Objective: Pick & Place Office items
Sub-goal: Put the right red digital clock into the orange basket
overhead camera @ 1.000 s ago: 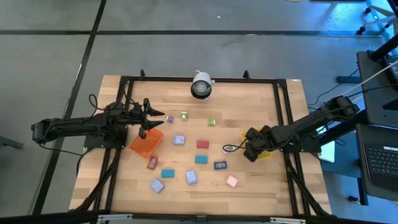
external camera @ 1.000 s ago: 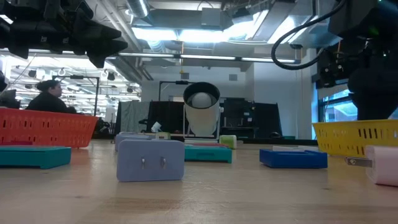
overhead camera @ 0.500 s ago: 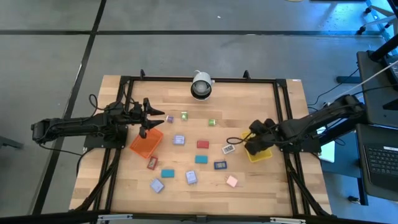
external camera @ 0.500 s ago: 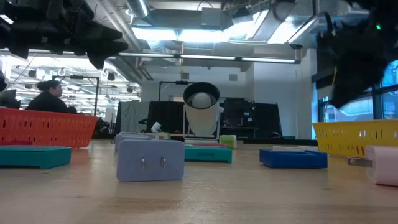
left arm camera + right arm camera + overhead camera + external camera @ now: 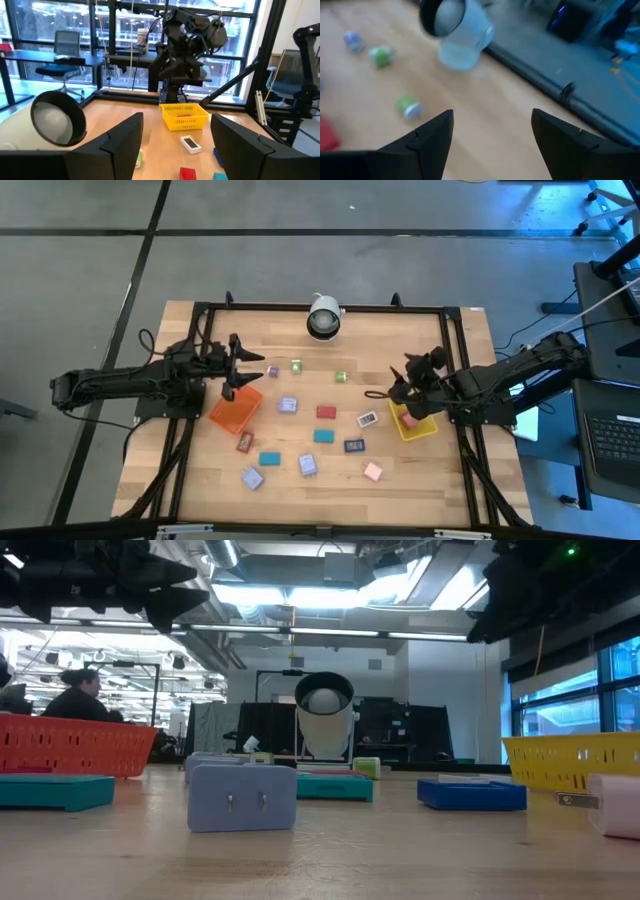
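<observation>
Hovering above the orange tray (image 5: 235,410) at the left side of the tabletop (image 5: 380,350), the left end effector (image 5: 240,369) is seen with fingers spread and nothing between them. The right end effector (image 5: 408,380) is raised above the inner edge of the yellow tray (image 5: 420,426), fingers likewise parted and empty. The office items are found scattered over the middle of the tabletop: a lavender block (image 5: 288,406), a red block (image 5: 326,412), a teal block (image 5: 323,436), a dark blue block (image 5: 354,445), a white-labelled piece (image 5: 367,419), a pink block (image 5: 373,471), and two small green pieces (image 5: 297,366) nearer the far edge. Something pink is seen inside the yellow tray. A white lamp stands at the far edge. Open wood is noted between the green pieces and the yellow tray, and along the near edge. In the low view a person (image 5: 75,695) is seen in the room beyond.
</observation>
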Robot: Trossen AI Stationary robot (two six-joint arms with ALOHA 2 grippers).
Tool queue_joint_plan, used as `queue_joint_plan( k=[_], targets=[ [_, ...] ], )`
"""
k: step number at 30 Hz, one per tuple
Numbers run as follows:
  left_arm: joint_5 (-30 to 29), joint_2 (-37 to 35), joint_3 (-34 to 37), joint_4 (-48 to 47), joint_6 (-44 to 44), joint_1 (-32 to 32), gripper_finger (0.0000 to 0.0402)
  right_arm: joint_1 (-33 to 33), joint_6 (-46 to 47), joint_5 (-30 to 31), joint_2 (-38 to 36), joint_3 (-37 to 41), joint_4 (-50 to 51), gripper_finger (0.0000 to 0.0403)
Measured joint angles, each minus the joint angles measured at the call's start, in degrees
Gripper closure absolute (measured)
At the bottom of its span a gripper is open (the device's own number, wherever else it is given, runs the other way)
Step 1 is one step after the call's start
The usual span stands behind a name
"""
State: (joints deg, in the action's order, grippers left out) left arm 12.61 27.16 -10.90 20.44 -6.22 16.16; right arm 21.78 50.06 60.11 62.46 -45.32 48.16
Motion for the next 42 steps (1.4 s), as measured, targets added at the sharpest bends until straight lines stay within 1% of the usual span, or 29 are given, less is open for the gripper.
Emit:
queue_joint_plan(
  k=[3, 7, 9, 12, 21, 32, 35, 38, 42],
  targets=[
    [-0.8, 0.0, 0.0, -0.9, 0.0, 0.0, 0.0171, 0.0, -1.9, 4.8, 0.0, 0.0, -2.0, 0.0135],
    [-1.2, 0.0, 0.0, -1.5, 0.9, 0.0, 0.0172, 0.0, -4.7, 10.2, 0.0, 0.0, -8.8, 0.0135],
    [-2.2, 0.0, 0.0, -1.5, 0.9, 0.0, 0.0173, 0.0, -5.9, 11.4, 0.0, 0.0, -12.0, 0.0135],
    [-4.1, 0.0, 0.0, -2.4, 1.2, 0.0, 0.0172, -0.4, -7.6, 11.3, 0.0, 0.0, -15.9, 0.0135],
    [-4.5, 0.0, 0.0, -4.2, 1.5, 0.0, 0.0171, -0.5, -15.6, 9.6, 0.0, 0.0, -25.5, 0.0135],
    [-5.7, 0.6, -0.4, -4.9, -1.7, 0.0, 0.0171, -0.5, -19.5, 8.2, 0.0, 0.0, -26.6, 0.0135],
    [-7.6, 2.7, -3.7, -9.5, -2.2, -0.2, 0.0171, -0.6, -20.7, 8.2, 0.0, 0.0, -26.6, 0.0135],
    [-10.6, 6.3, -8.1, -14.8, -0.6, -1.2, 0.0171, -0.6, -21.4, 8.3, 0.0, 0.0, -26.5, 0.0135],
    [-11.1, 12.1, -13.5, -17.3, 1.9, -3.0, 0.0171, -0.6, -21.9, 8.5, 0.0, 0.0, -26.6, 0.0135]
  ],
)
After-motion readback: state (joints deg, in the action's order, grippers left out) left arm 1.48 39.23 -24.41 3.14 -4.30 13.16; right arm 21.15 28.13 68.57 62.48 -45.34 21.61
